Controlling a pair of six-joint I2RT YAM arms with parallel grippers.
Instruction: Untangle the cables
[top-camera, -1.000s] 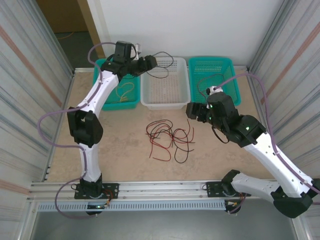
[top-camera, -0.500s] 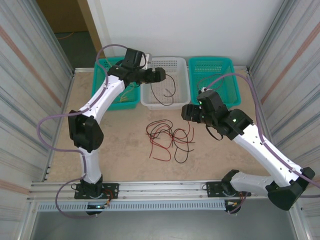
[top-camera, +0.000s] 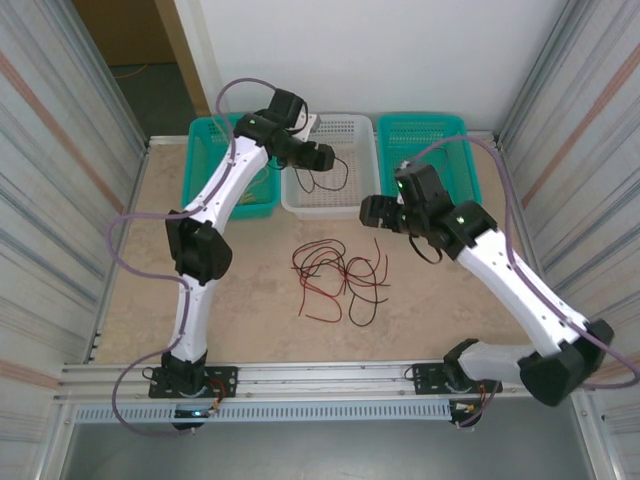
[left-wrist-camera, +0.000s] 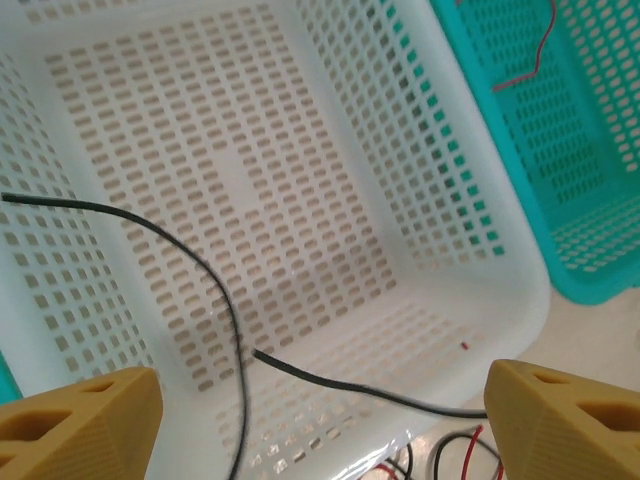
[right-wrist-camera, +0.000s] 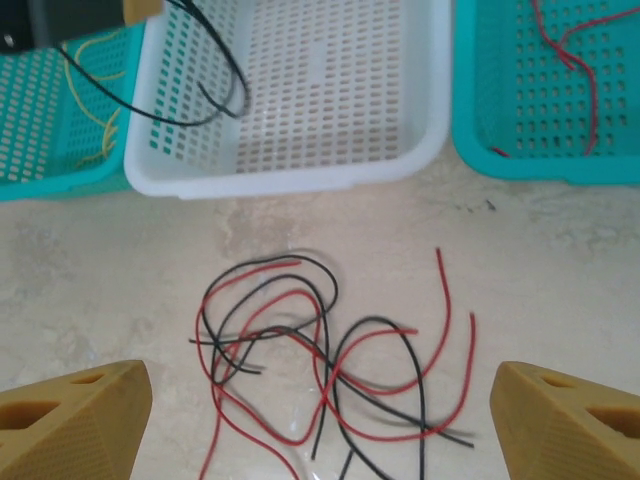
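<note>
- The left tool is released, its fingers spread wide above the white basket, where one black wire lies loose.
- The right tool is also released and hangs over the tangle of red and black wires on the counter, near the white basket.

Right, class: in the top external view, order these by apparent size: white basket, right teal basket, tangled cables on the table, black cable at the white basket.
1. white basket and right teal basket: these look alike, and the right arm covers part of the teal one, so they are unranked.
2. tangled cables: slightly smaller spread.
3. black cable: smallest.
</note>
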